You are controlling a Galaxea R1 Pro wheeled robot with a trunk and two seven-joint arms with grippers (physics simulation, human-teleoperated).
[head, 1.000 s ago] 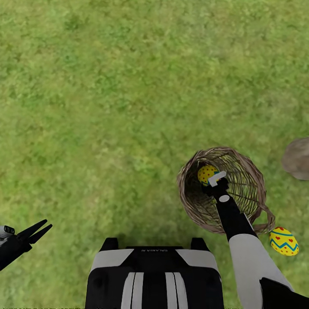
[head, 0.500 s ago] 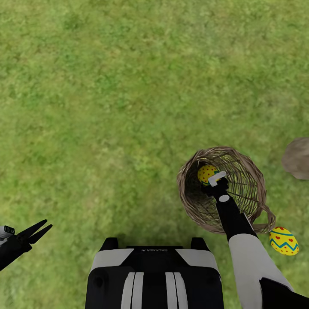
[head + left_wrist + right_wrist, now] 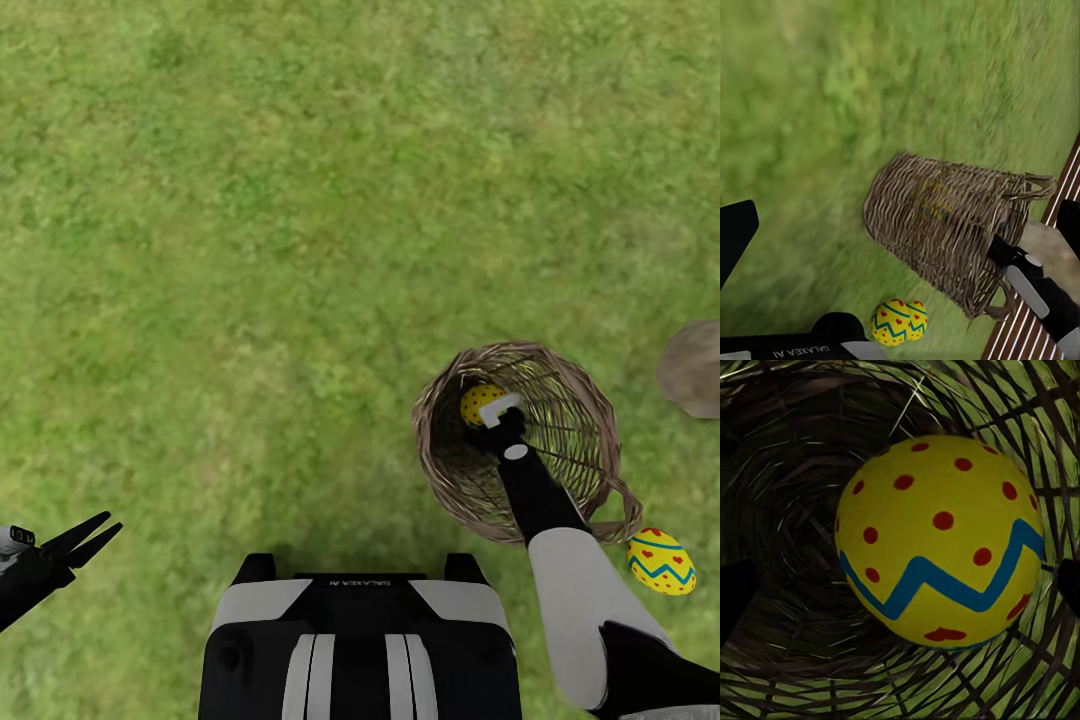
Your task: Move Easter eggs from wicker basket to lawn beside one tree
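The wicker basket (image 3: 520,445) stands on the lawn (image 3: 250,200) at about four o'clock in the head view, just ahead of the robot's right shoulder, its open mouth facing up. Inside it lies a dotted egg (image 3: 478,400), yellow with red dots and a blue zigzag band, resting against the wall at the basket's ten o'clock side; in the right wrist view the same dotted egg (image 3: 941,540) sits large and centred against the dark weave (image 3: 787,457). A second egg, the heart egg (image 3: 660,562), yellow with red hearts and a blue zigzag, lies on the grass outside the basket at its five o'clock, just beside the rim; the left wrist view shows it (image 3: 899,322) on the lawn close to the basket's side (image 3: 945,225). A grey-brown rounded shape (image 3: 692,368) sits at the picture's three o'clock edge, near the basket but apart from it. The right arm reaches down over the rim into the basket, and the right gripper (image 3: 497,412) is right at the dotted egg; whether its fingers are closed on it cannot be told. The left gripper (image 3: 85,538) hangs at eight o'clock over bare grass, well apart from the basket, its fingers wide open.
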